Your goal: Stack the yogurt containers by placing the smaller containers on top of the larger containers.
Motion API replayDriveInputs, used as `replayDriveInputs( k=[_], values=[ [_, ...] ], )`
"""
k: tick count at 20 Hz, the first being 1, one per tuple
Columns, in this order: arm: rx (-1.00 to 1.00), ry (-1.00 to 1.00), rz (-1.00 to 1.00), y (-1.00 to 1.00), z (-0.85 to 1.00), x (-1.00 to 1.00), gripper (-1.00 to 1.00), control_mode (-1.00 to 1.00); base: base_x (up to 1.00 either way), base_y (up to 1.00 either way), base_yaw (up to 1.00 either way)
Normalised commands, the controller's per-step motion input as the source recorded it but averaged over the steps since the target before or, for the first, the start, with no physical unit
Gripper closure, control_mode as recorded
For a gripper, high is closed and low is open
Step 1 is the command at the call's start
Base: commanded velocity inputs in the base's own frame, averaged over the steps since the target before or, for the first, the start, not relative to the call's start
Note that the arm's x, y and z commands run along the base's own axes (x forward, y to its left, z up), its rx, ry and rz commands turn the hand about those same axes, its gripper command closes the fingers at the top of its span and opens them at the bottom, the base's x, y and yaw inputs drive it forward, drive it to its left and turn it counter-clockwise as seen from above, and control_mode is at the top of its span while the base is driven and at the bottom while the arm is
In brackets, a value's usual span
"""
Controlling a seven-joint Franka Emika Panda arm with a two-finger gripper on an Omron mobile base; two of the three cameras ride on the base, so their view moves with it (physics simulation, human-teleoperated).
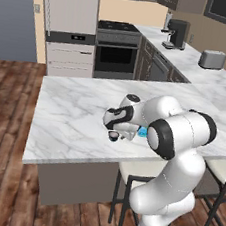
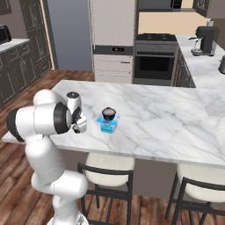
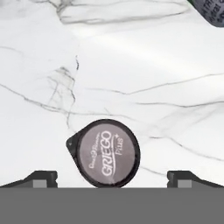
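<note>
One cup (image 2: pixel 108 114) already sits on the tub (image 2: pixel 108 126). I have the gripper (image 3: pixel 112 180) spread wide over the other cup (image 3: pixel 106 153), on the counter (image 3: pixel 131 65) beside the tub.

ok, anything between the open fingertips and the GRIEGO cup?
Nothing: in the hand view the gripper stands open astride the GRIEGO cup, with bare marble counter either side.

Pretty standard kitchen — big white marble island (image 1: pixel 74 115) on a dark wood plank floor (image 1: pixel 5 121), with pale-cushioned stools (image 2: pixel 110 169) tucked under its near edge. Back wall has a black oven (image 1: pixel 116 52) beside a tall pale cabinet (image 1: pixel 71 18) — coffee machine (image 1: pixel 176 33) and toaster (image 1: pixel 212 59) sit on the side counter.
</note>
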Motion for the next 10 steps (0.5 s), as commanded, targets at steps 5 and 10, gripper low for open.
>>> replayDriveInputs(
  k=[5,10],
  values=[
    [0.0,0.02,0.0,0.0,-0.11,0.06,-1.0,-1.0,0.0,0.0,0.0],
    [-0.02,0.03,0.0,0.0,-0.18,0.0,-1.0,-1.0,0.0,0.0,0.0]
  ],
)
